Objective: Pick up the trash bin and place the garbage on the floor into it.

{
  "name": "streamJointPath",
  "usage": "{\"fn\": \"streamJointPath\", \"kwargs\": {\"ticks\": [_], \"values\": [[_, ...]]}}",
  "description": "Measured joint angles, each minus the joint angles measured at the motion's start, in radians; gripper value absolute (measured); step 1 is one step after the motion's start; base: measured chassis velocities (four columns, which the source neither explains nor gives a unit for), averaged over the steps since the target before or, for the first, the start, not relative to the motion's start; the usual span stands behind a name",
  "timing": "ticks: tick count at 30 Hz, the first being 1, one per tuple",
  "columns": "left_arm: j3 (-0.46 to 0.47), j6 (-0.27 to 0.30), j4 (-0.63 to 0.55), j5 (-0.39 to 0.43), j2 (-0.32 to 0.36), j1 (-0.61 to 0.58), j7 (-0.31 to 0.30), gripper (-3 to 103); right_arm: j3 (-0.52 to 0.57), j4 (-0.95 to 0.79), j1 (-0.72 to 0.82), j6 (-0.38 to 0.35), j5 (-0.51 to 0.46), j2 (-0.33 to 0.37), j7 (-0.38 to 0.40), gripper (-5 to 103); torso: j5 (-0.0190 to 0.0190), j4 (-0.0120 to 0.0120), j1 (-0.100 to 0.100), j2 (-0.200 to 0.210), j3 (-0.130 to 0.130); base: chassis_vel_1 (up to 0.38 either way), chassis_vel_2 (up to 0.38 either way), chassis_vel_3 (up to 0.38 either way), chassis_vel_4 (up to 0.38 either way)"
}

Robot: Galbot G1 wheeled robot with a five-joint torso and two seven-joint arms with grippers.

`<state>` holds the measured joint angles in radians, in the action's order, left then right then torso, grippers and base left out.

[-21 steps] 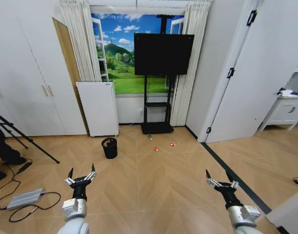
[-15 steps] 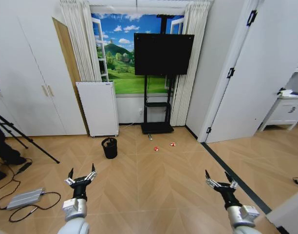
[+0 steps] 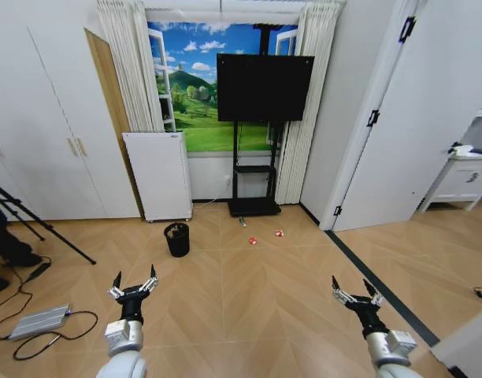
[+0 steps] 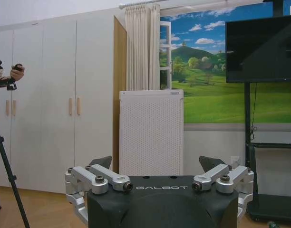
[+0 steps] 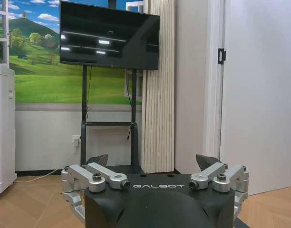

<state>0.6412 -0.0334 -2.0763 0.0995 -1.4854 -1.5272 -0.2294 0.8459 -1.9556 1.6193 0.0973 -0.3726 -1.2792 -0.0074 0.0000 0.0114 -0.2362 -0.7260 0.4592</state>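
Bin (image 3: 176, 239) stands far ahead on the floor, just in front of the white appliance (image 3: 157, 175). Garbage to its right: two red-white scraps (image 3: 253, 240), (image 3: 279, 232), details unreadable; bottle (image 3: 242, 222) barely a speck near the TV stand (image 3: 254, 206). Left gripper (image 3: 134, 284) and right gripper (image 3: 353, 291) hover low and near, fingers spread, empty. Wrist views read "GALBOT" on both gripper bodies.

Wooden floor (image 3: 249, 291) with trash bin (image 3: 176, 239), garbage (image 3: 253, 240), cables (image 3: 36, 331).
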Motion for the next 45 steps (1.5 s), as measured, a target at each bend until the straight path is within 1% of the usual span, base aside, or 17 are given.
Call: {"fn": "streamJointPath", "kwargs": {"ticks": [7, 10, 13, 15, 17, 22, 23, 25, 27, 30, 31, 32, 35, 36, 37, 41, 45], "values": [[0.000, 0.000, 0.003, 0.001, -0.001, 0.003, 0.000, 100, -0.001, 0.001, -0.006, 0.001, 0.001, 0.003, -0.001, 100, 0.0005, -0.0006, 0.000, 0.000, 0.000, -0.161, 0.158, 0.172, -0.181], [-0.001, 0.000, 0.004, 0.001, -0.001, 0.004, 0.000, 100, -0.001, 0.001, -0.006, 0.001, 0.001, 0.004, -0.002, 100, -0.0006, -0.0002, 0.000, 0.000, 0.000, -0.228, 0.246, 0.253, -0.224], [-0.003, 0.000, 0.005, 0.001, -0.002, 0.006, 0.000, 100, -0.001, 0.002, -0.007, 0.001, 0.001, 0.004, -0.004, 100, 0.0006, -0.0001, 0.000, 0.000, 0.000, -0.251, 0.249, 0.255, -0.266], [-0.003, 0.000, 0.005, 0.001, -0.002, 0.006, 0.000, 100, 0.000, 0.002, -0.007, 0.001, 0.001, 0.004, -0.004, 100, -0.0005, 0.0002, 0.000, 0.000, 0.000, -0.296, 0.254, 0.302, -0.295], [-0.003, 0.000, 0.005, 0.000, -0.002, 0.006, 0.000, 100, 0.000, 0.003, -0.007, 0.002, 0.001, 0.004, -0.005, 100, 0.0002, -0.0005, 0.000, 0.000, 0.000, -0.325, 0.294, 0.302, -0.326], [-0.002, 0.000, 0.005, 0.000, -0.001, 0.006, 0.000, 100, 0.000, 0.004, -0.006, 0.003, 0.002, 0.003, -0.007, 100, -0.0001, -0.0005, 0.000, 0.000, 0.000, -0.336, 0.331, 0.332, -0.331], [-0.002, 0.001, 0.005, 0.000, -0.001, 0.006, 0.000, 100, 0.000, 0.004, -0.006, 0.003, 0.003, 0.003, -0.007, 100, -0.0004, 0.0002, 0.000, 0.000, 0.000, -0.348, 0.372, 0.355, -0.349], [-0.002, 0.001, 0.005, 0.000, -0.001, 0.006, 0.000, 100, 0.000, 0.004, -0.006, 0.004, 0.004, 0.003, -0.009, 100, 0.0003, -0.0001, 0.000, 0.000, 0.000, -0.365, 0.366, 0.360, -0.361], [-0.002, 0.001, 0.005, 0.000, -0.002, 0.005, 0.000, 100, 0.000, 0.004, -0.006, 0.004, 0.005, 0.003, -0.013, 100, -0.0004, -0.0005, -0.001, 0.000, 0.000, -0.359, 0.360, 0.375, -0.366], [-0.002, 0.001, 0.005, 0.000, -0.002, 0.005, 0.000, 100, 0.001, 0.005, -0.007, 0.011, 0.014, 0.003, -0.026, 100, -0.0006, 0.0003, 0.000, 0.000, 0.000, -0.366, 0.361, 0.384, -0.369], [-0.002, 0.001, 0.006, 0.000, -0.002, 0.005, 0.001, 100, 0.000, 0.006, -0.007, 0.013, 0.016, 0.003, -0.029, 100, -0.0003, 0.0002, 0.000, 0.000, 0.000, -0.347, 0.363, 0.350, -0.361], [-0.002, 0.001, 0.006, 0.000, -0.002, 0.005, 0.001, 100, -0.001, 0.007, -0.007, 0.014, 0.017, 0.002, -0.030, 100, 0.0013, -0.0006, 0.000, 0.000, 0.000, -0.349, 0.368, 0.350, -0.360], [-0.002, 0.001, 0.008, -0.001, -0.002, 0.004, 0.001, 100, -0.003, 0.010, -0.008, 0.017, 0.021, 0.002, -0.031, 100, -0.0007, -0.0006, -0.001, 0.000, 0.000, -0.351, 0.361, 0.346, -0.351], [-0.002, 0.001, 0.008, -0.001, -0.002, 0.004, 0.001, 100, -0.003, 0.010, -0.008, 0.017, 0.021, 0.002, -0.031, 100, -0.0007, -0.0006, -0.001, 0.000, 0.000, -0.354, 0.358, 0.343, -0.333], [-0.002, 0.001, 0.008, -0.001, -0.002, 0.004, 0.001, 100, -0.004, 0.013, -0.008, 0.020, 0.024, 0.001, -0.032, 100, -0.0001, 0.0003, 0.000, 0.000, 0.000, -0.344, 0.342, 0.343, -0.342], [-0.002, 0.002, 0.009, -0.001, -0.002, 0.008, 0.001, 100, -0.005, 0.014, -0.010, 0.024, 0.026, 0.004, -0.035, 100, -0.0008, -0.0002, 0.000, 0.000, 0.000, -0.347, 0.354, 0.338, -0.343], [-0.002, 0.004, 0.011, -0.001, -0.001, 0.013, 0.000, 100, -0.005, 0.014, -0.014, 0.024, 0.024, 0.007, -0.035, 100, 0.0002, -0.0002, 0.000, 0.000, 0.000, -0.351, 0.353, 0.353, -0.350]]}}
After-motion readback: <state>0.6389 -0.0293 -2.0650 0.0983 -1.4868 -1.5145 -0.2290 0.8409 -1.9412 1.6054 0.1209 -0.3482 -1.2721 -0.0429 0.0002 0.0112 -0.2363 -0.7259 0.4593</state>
